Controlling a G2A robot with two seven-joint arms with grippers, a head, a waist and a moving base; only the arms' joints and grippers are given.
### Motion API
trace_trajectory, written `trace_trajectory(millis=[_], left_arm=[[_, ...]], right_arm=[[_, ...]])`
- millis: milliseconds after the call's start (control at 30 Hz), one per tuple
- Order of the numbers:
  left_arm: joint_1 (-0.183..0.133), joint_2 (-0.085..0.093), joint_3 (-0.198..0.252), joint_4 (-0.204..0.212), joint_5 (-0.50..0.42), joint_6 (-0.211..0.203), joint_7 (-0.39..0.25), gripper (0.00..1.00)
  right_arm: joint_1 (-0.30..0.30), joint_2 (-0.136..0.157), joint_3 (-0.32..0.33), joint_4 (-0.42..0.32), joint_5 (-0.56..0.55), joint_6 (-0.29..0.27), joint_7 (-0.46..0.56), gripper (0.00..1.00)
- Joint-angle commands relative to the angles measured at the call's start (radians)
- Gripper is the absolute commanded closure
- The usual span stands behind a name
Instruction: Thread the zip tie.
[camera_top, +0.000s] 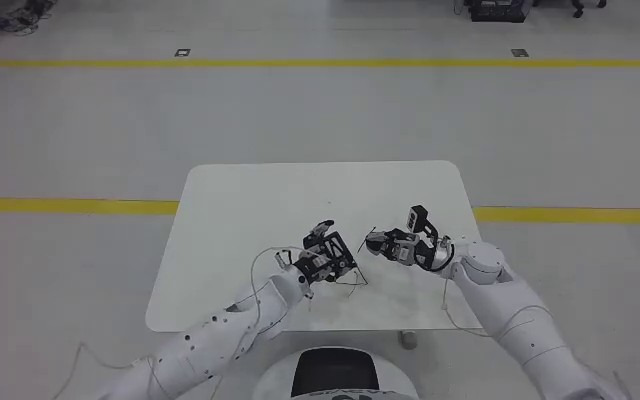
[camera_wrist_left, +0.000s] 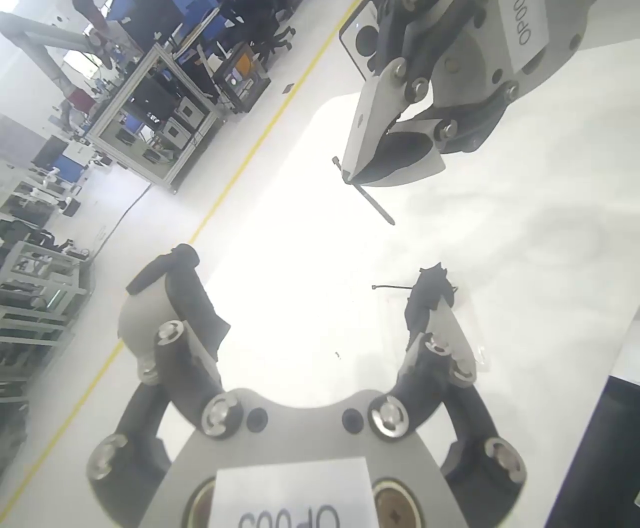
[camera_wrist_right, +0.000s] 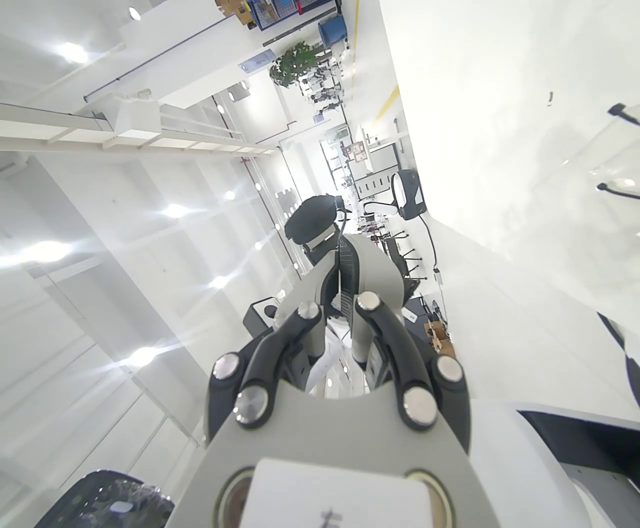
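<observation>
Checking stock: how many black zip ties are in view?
3. One black plastic zip tie is pinched in the right hand; two more ties lie on the white table by a clear plastic bag, near the open left hand. Others may be hidden.

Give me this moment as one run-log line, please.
right gripper: shut on zip tie | left gripper: open, facing it | threading: not yet done
</observation>
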Motion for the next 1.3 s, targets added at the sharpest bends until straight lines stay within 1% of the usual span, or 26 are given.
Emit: trace_trajectory(millis=[0,33,67,100,167,200,433,500,533,567,633,667,733,767,800,867,967,1233,1267], left_arm=[[-0.036,0.007,0.03,0.009,0.0,-0.013,0.003,0.0],[-0.061,0.014,0.054,0.016,0.0,-0.013,-0.002,0.0],[-0.085,0.02,0.081,0.019,0.0,-0.002,-0.004,0.0],[-0.121,0.03,0.126,0.021,0.0,0.009,0.011,0.0],[-0.181,0.046,0.203,0.031,0.0,0.038,0.034,0.0],[-0.191,0.049,0.216,0.033,0.0,0.048,0.037,0.0],[-0.191,0.049,0.216,0.033,0.0,0.048,0.037,0.0],[-0.189,0.049,0.215,0.036,0.0,0.03,0.063,0.0],[-0.198,0.051,0.217,0.041,0.0,0.011,0.087,0.0],[-0.217,0.054,0.228,0.049,0.0,0.002,0.089,0.0],[-0.254,0.062,0.267,0.052,0.0,0.014,0.072,0.0],[-0.281,0.068,0.298,0.053,0.0,0.022,0.069,0.0],[-0.319,0.076,0.346,0.057,0.0,0.047,0.059,0.0],[-0.352,0.081,0.386,0.057,0.0,0.056,0.053,0.0],[-0.375,0.085,0.417,0.056,0.0,0.066,0.052,0.0],[-0.389,0.091,0.418,0.05,0.0,0.057,0.053,0.0],[-0.401,0.1,0.418,0.035,0.0,0.031,0.086,0.0],[-0.401,0.101,0.418,0.035,0.0,0.03,0.092,0.0],[-0.403,0.101,0.418,0.037,0.0,0.013,0.108,0.0]], right_arm=[[-0.005,-0.001,-0.002,-0.01,-0.001,0.011,-0.019,1.0],[-0.005,-0.001,-0.002,-0.012,0.0,0.017,-0.021,1.0],[-0.005,-0.002,-0.001,-0.012,0.003,0.022,-0.021,1.0],[-0.004,-0.002,-0.001,-0.011,0.004,0.03,-0.021,1.0],[-0.001,-0.003,-0.003,-0.01,0.006,0.043,-0.013,1.0],[0.002,-0.003,-0.004,-0.008,0.004,0.049,-0.008,1.0],[0.002,-0.003,-0.004,-0.008,0.004,0.049,-0.008,1.0],[-0.001,-0.003,-0.004,-0.011,0.003,0.048,-0.019,1.0],[-0.006,-0.004,-0.005,-0.017,0.005,0.052,-0.035,1.0],[-0.008,-0.005,-0.004,-0.019,0.009,0.059,-0.042,1.0],[-0.008,-0.005,-0.002,-0.021,0.011,0.07,-0.048,1.0],[-0.008,-0.005,0.0,-0.021,0.013,0.079,-0.051,1.0],[-0.006,-0.005,0.0,-0.022,0.012,0.093,-0.053,1.0],[-0.004,-0.005,-0.001,-0.021,0.013,0.108,-0.053,1.0],[-0.002,-0.006,-0.002,-0.02,0.014,0.117,-0.054,1.0],[0.003,-0.007,-0.004,-0.016,0.016,0.138,-0.058,1.0],[0.015,-0.008,-0.013,-0.006,0.01,0.179,-0.046,1.0],[0.015,-0.008,-0.013,-0.006,0.01,0.179,-0.046,1.0],[0.013,-0.008,-0.014,-0.008,0.009,0.178,-0.057,1.0]])
